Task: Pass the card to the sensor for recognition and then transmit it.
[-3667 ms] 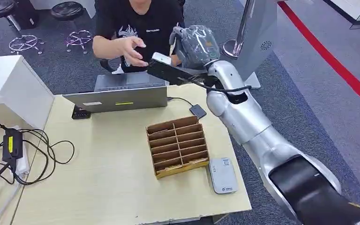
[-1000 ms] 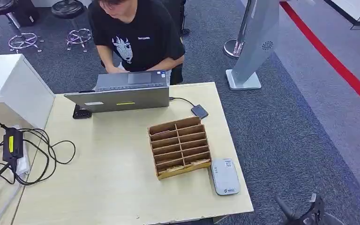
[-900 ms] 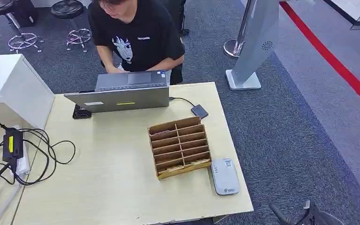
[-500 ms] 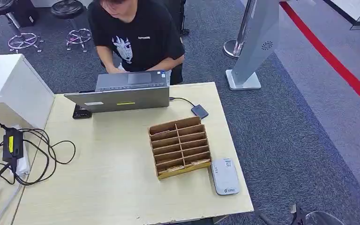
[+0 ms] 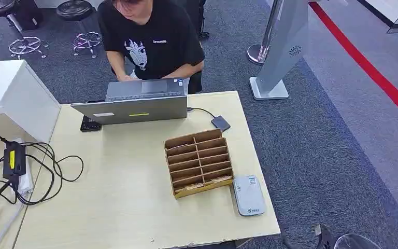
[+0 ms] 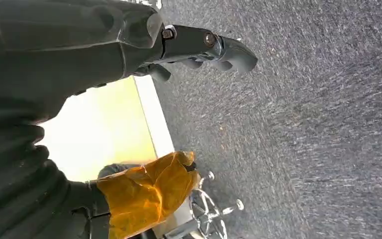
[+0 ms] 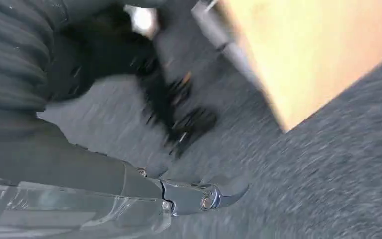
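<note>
Cards likely sit in the brown slotted cardboard box (image 5: 198, 162) beside the flat grey sensor (image 5: 249, 195). Left hand (image 6: 199, 50) hangs empty, fingers apart; right hand (image 7: 179, 124) too blurred to tell. Pinch one card's edge cleanly.

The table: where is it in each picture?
Head view: the table fills the middle and carries the laptop and the wooden box.
Left wrist view: it is the bright yellow slab, whose pale edge meets the carpet.
Right wrist view: it is the blurred tan corner jutting over the carpet.
Shared landmark: the grey carpet beside the table.
</note>
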